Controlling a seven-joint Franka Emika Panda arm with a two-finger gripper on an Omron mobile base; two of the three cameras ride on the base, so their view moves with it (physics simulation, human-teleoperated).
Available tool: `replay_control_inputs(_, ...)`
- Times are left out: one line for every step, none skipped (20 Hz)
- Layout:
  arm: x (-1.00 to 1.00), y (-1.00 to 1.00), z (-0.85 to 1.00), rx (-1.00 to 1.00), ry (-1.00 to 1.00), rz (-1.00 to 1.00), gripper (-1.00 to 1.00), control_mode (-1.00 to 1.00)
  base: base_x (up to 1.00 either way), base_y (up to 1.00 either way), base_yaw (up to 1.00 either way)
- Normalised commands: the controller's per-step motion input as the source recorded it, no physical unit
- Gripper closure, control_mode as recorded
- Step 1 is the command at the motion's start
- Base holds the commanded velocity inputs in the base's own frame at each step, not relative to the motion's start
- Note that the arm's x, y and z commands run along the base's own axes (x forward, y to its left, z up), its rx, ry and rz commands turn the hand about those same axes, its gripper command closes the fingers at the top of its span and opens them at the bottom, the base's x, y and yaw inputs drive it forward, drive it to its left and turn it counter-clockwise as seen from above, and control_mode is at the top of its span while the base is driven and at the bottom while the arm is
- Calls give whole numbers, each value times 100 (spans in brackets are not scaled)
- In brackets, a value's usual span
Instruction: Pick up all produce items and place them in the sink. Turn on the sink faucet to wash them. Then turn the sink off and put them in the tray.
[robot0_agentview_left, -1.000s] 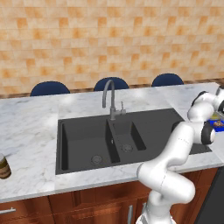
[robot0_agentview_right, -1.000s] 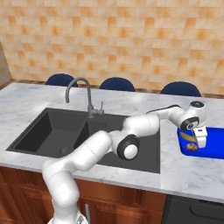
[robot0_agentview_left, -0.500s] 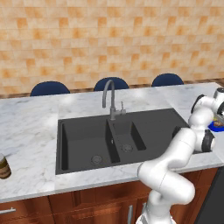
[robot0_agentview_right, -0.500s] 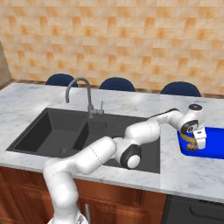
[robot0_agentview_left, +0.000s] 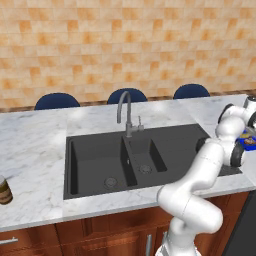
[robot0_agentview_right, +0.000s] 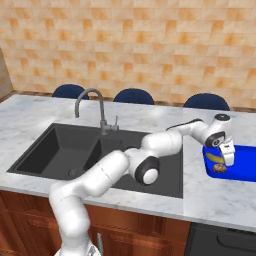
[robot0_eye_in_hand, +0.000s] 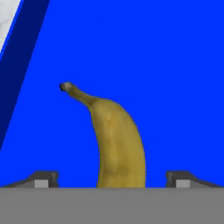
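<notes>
Banana: lies in tray, just released. Gripper: now spread wide, holding nothing. Ball: beside banana in tray; task looks nearly complete.

Across the middle of the frame lies the dark double sink, with the grey faucet rising at its back edge. At far right a sliver of blue tray shows behind the white arm. A brown jar stands lower left.
</notes>
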Motion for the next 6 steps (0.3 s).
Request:
replay_control_inputs(-4, 16, 24, 0, 0, 5, -100, -100, 0, 0, 0)
replay_control_inputs(-5, 16, 28, 0, 0, 5, -100, -100, 0, 0, 0)
replay_control_inputs(-6, 17, 29, 0, 0, 5, -100, -100, 0, 0, 0)
replay_control_inputs(-8, 14, 31, 0, 0, 5, -100, -100, 0, 0, 0)
replay_control_inputs(-10, 13, 32, 0, 0, 4, -100, -100, 0, 0, 0)
replay_control_inputs(-11, 12, 32, 0, 0, 3, -100, -100, 0, 0, 0)
